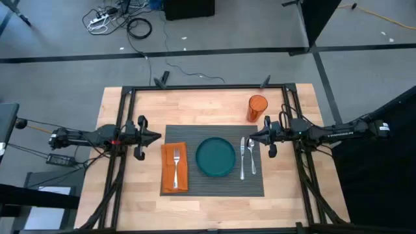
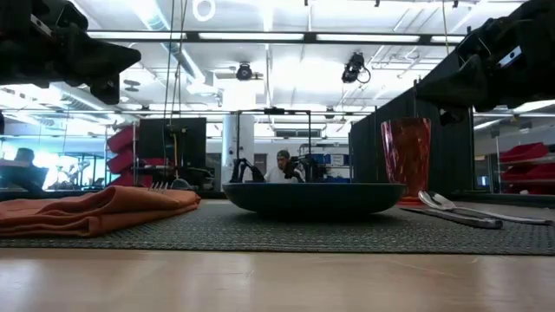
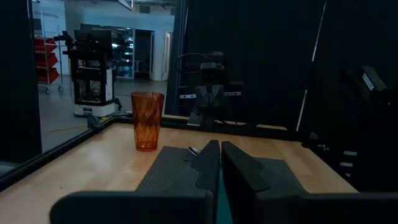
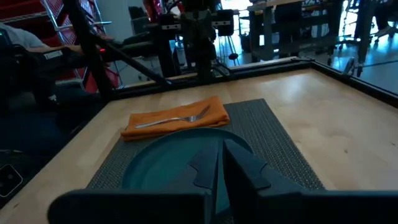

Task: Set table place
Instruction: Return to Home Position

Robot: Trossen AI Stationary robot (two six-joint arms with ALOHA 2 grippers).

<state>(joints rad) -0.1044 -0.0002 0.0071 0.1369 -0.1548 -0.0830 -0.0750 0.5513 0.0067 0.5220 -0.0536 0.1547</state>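
High view, from the near edge: bare table, then the placemat lying square in the middle. On it, left to right, sit the napkin with the fork along it, the plate at the centre, and the knife and spoon side by side, clear of the plate. The place looks fully laid to me.

A little farther back both arms hang raised and face each other. The left gripper is at the mat's left edge, and the right gripper is above the far ends of the knife and spoon. Each wrist view shows its fingers pressed together with nothing between them.

Farthest is the cup, upright on bare wood just past the mat's far right corner.

If anything needed shifting, I'd guess the cup is light and tippy (thin, see-through walls), so it is best pinched across its wall low down. The plate is stiff; take it by the rim. The napkin is soft and would drag the fork with it. The cutlery lies flat and slick, so take it across the handle.
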